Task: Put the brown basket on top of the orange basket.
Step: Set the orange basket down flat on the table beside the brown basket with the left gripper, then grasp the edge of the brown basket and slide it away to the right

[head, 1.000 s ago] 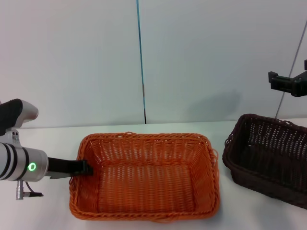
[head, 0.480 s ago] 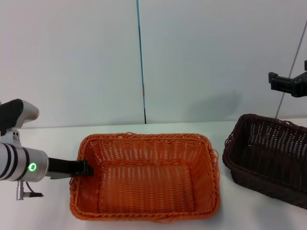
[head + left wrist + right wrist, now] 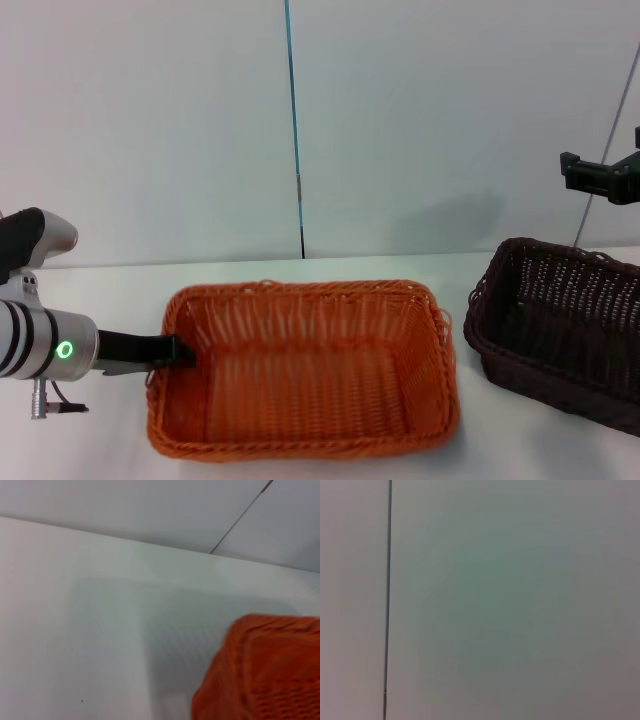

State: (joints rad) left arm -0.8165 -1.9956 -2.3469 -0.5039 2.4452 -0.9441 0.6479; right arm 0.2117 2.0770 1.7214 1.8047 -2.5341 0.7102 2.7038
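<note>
Two wicker baskets sit on the white bench (image 3: 80, 440), close beside each other. Nearest, the orange basket (image 3: 305, 370) lies at the middle front, open side up, its braided rim showing all round. The left end effector (image 3: 172, 350) reaches in from the left at the basket's left short wall, its dark fingers closed on the rim there; the silver wrist behind it shows a green ring light. In the left wrist view only a corner of the orange basket (image 3: 265, 670) appears against the bench (image 3: 75, 630). Farther right, the brown basket (image 3: 560, 330) rests on the bench, partly cut off by the picture's edge. Above it, high and clear of its rim, hangs the right end effector (image 3: 600, 175); I cannot tell how far it is open. Behind everything stands a pale wall (image 3: 420, 130).
</note>
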